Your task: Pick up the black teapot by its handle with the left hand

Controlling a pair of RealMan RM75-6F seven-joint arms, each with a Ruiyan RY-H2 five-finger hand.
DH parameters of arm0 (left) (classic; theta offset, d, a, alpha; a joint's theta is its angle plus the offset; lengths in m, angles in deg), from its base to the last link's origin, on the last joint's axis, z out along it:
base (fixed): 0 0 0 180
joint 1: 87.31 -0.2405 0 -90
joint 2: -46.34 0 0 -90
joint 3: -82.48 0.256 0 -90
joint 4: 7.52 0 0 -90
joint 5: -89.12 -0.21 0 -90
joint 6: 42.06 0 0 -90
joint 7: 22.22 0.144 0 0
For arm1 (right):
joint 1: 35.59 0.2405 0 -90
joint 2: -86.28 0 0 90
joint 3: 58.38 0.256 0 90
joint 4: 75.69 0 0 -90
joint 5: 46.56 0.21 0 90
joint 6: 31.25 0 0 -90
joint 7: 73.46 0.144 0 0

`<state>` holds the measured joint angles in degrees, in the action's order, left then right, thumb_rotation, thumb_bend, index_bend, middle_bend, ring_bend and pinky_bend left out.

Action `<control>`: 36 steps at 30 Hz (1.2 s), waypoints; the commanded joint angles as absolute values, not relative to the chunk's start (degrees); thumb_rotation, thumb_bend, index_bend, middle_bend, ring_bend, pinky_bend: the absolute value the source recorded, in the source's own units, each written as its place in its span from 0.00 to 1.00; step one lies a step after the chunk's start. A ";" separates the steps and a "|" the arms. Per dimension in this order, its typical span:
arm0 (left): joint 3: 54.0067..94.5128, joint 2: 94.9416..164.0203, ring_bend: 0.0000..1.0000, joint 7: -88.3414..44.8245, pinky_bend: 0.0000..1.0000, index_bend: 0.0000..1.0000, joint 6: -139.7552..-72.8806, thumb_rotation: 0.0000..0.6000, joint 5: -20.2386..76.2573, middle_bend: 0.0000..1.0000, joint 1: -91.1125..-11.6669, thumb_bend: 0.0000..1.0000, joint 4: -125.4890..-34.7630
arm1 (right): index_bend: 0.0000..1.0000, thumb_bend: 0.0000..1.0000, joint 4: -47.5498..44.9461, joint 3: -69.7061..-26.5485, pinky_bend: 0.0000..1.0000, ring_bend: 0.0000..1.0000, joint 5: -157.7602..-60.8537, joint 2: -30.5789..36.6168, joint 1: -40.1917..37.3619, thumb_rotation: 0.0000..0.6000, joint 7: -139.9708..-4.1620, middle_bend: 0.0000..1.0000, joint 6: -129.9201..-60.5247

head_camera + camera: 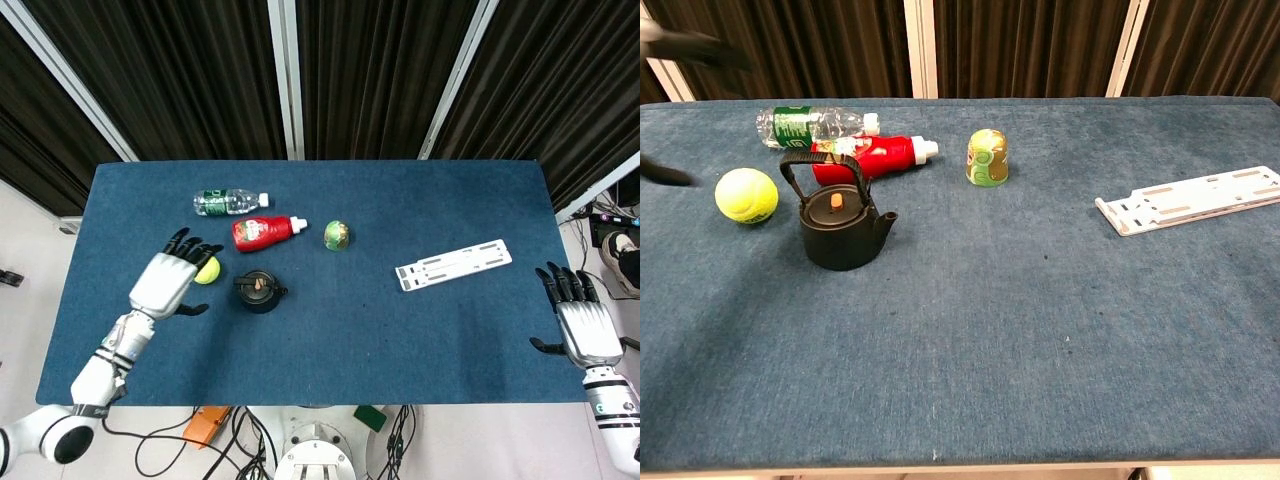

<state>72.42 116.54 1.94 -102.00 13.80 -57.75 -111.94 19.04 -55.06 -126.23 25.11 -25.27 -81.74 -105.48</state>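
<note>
The black teapot (259, 291) stands upright on the blue table, its arched handle (818, 163) raised over an orange-knobbed lid and its spout toward the right in the chest view (844, 226). My left hand (170, 280) hovers over the table just left of the teapot, fingers spread and holding nothing, partly covering the tennis ball. In the chest view only blurred dark fingertips (700, 45) show at the upper left. My right hand (583, 325) hangs open off the table's right edge.
A yellow tennis ball (746, 194) lies left of the teapot. Behind the teapot lie a red bottle (872, 156) and a clear water bottle (813, 124). A green cup (986, 157) stands mid-table, and a white flat bracket (1189, 199) lies at the right.
</note>
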 commanded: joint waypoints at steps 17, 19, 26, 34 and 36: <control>72.77 129.58 0.37 25.93 0.00 0.40 -103.00 0.92 34.44 0.43 -44.77 0.09 -111.51 | 0.00 0.14 17.46 -55.24 0.00 0.00 -124.57 24.73 -25.90 1.00 -80.16 0.00 -104.77; 72.94 130.02 0.38 26.37 0.00 0.42 -103.33 0.92 35.31 0.45 -44.36 0.09 -111.39 | 0.00 0.14 17.38 -55.23 0.00 0.00 -124.42 24.73 -25.95 1.00 -80.14 0.00 -104.75; 73.86 130.94 0.42 27.44 0.00 0.47 -104.82 0.90 37.22 0.50 -43.31 0.09 -111.18 | 0.00 0.14 17.17 -55.21 0.00 0.00 -124.10 24.70 -25.98 1.00 -80.01 0.00 -104.50; 74.60 131.66 0.43 26.88 0.00 0.49 -104.59 0.89 38.17 0.52 -42.04 0.08 -110.77 | 0.00 0.14 16.93 -55.22 0.00 0.00 -123.75 24.64 -26.12 1.00 -79.86 0.00 -104.39; 74.84 131.79 0.44 26.89 0.00 0.50 -104.60 0.89 38.47 0.54 -41.75 0.08 -110.61 | 0.00 0.14 16.86 -55.24 0.00 0.00 -123.70 24.64 -26.22 1.00 -79.76 0.00 -104.46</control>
